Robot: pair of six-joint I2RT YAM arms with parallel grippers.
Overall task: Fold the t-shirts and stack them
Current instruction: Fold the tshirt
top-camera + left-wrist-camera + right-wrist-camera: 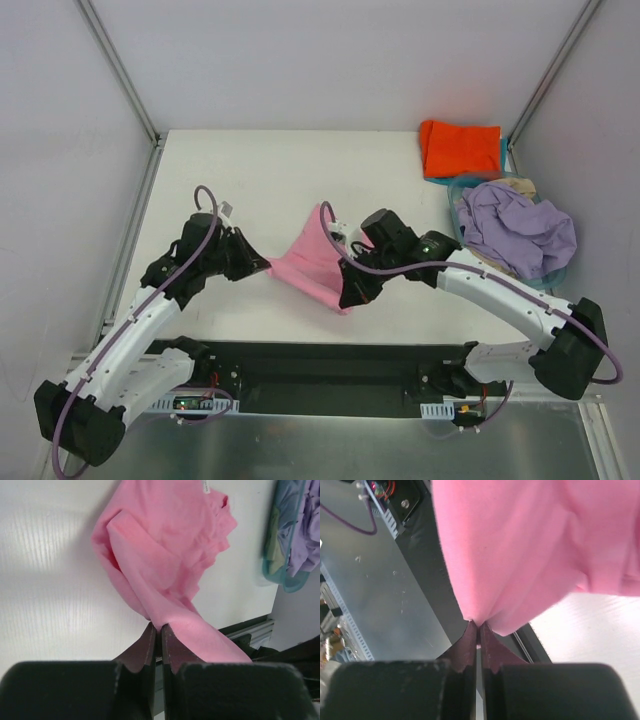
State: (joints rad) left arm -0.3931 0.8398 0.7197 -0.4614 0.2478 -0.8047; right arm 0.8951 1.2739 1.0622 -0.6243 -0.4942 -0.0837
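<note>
Pink t-shirt (310,265) | left claw (156,627) clamped on it | right claw (477,625) clamped on it

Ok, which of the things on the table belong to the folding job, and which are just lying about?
Job:
pink t-shirt
orange-red t-shirt
teal t-shirt beneath it
lavender t-shirt
beige t-shirt

Lying about:
light blue basket, holding the lavender and beige ones
black mounting rail
</note>
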